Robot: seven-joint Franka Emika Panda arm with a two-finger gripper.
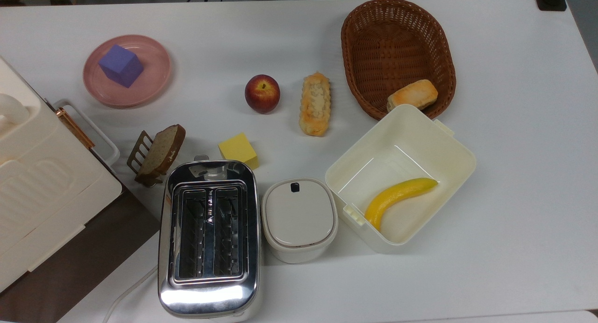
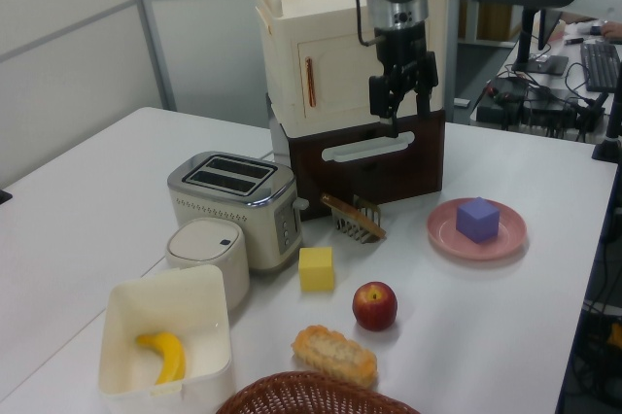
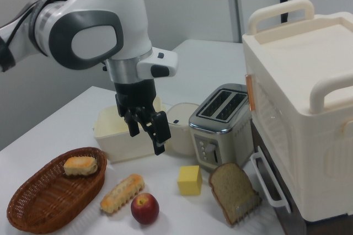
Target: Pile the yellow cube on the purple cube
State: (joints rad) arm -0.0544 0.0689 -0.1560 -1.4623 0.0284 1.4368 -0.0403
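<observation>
Scanning the top view from its left: cream cabinet at the edge, then pink plate with the purple cube sitting on it, upright. Next, bread slice leaning in a small rack, toaster below it. The yellow cube sits on the white desk just beside the toaster's upper end, well apart from the purple cube, nothing touching its top. Further right: apple, long bread roll, lidded white pot, open cream box with a banana inside, brown wicker basket holding a small bun. In the left view, claw hangs high in front of the cabinet, fingers parted, holding nothing. In the right view, claw is above the desk, in front of the cream box and the white pot, to the right view's left of the yellow cube and clear of it.
</observation>
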